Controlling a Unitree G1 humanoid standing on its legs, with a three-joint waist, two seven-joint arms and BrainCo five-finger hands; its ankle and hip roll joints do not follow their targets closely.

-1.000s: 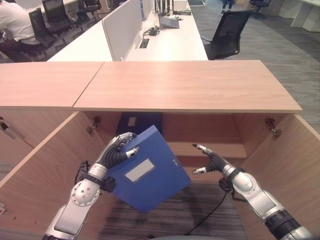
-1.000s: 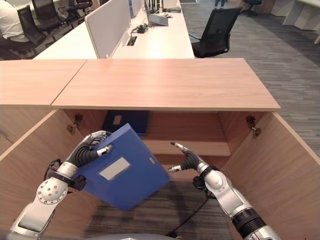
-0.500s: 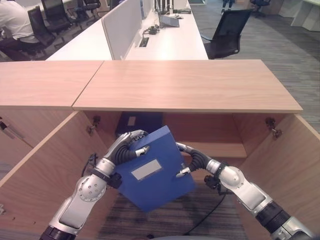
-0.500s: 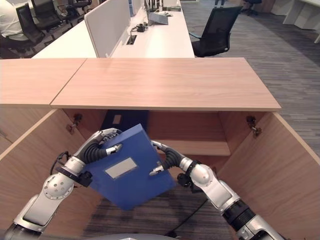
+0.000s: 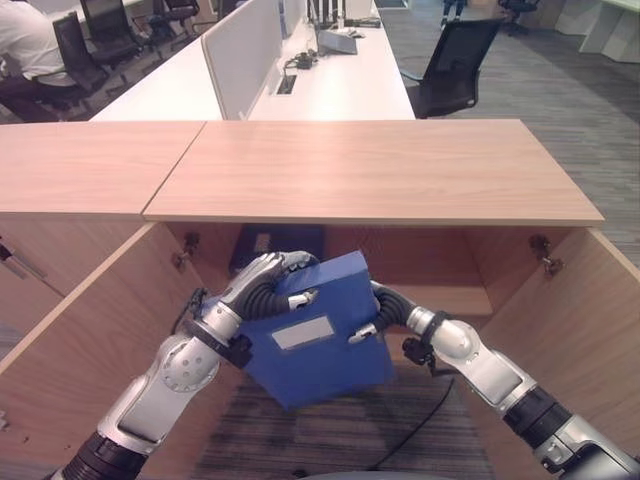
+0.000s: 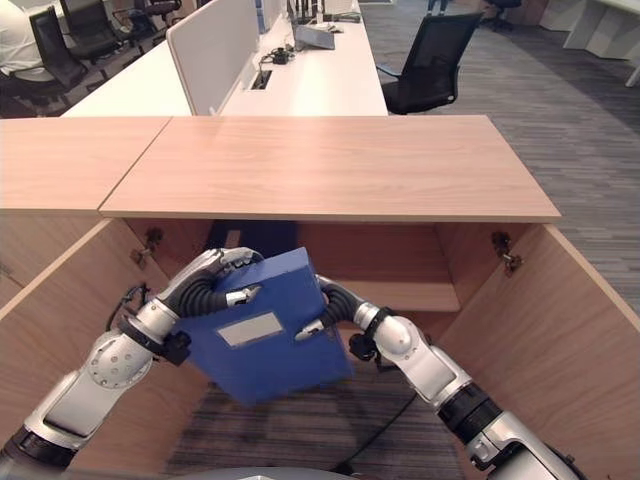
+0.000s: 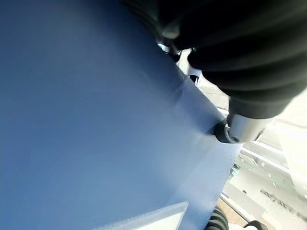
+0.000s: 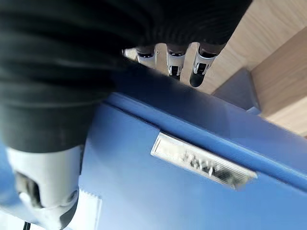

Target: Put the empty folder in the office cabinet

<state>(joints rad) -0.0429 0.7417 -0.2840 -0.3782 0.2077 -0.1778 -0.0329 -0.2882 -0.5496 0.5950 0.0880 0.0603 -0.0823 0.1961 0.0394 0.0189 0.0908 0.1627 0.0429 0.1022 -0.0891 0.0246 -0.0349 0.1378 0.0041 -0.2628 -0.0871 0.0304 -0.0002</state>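
Folder (image 5: pixel 318 340), blue and tilted, hangs before the open cabinet (image 5: pixel 420 255), left hand (image 5: pixel 270 285) curled over its top corner, right hand (image 6: pixel 325 310) clasping its side, so both should level it before sliding it onto the shelf (image 5: pixel 440 298).

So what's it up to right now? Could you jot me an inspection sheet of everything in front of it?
Surface: wooden cabinet top, bare; both cabinet doors swung open.
Job's things: blue folder held tilted in front of the open cabinet, not yet on the shelf.
Clutter: another dark blue folder stands at the back of the cabinet.
Hands: left hand curled over the folder's upper left edge; right hand clasps its right edge.
Cables: a thin black one on the carpet below the folder; cords on the desk behind.
Surroundings: white desks, a black office chair, a seated person at far left, grey carpet.
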